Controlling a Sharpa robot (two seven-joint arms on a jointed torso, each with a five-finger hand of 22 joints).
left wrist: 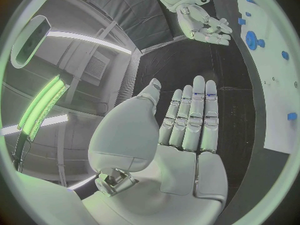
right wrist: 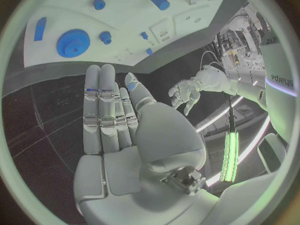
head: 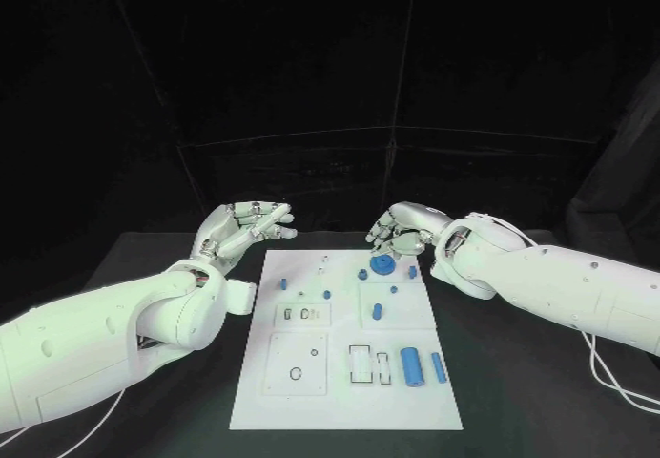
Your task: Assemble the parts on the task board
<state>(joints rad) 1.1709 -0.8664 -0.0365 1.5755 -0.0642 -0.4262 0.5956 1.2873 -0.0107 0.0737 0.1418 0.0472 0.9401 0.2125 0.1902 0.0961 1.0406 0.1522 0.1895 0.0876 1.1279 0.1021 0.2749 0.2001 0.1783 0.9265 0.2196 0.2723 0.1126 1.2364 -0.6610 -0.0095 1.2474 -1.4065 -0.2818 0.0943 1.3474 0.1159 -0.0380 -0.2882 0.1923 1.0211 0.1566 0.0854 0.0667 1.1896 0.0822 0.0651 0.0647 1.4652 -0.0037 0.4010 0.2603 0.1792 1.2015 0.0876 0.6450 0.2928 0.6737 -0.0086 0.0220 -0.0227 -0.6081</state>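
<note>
Both hands, your left hand (head: 248, 229) and right hand (head: 402, 231), hover spread and empty above the task board's (head: 344, 382) top edge, mid-frame.

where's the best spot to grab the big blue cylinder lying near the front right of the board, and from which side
Judging by its pose, pinch the big blue cylinder across its round sides near mid-length, coming down from above. It lies flat on the task board, long axis running away from the robot, with a thinner blue pin close beside it. The open right hand is on its side of the board.
</note>
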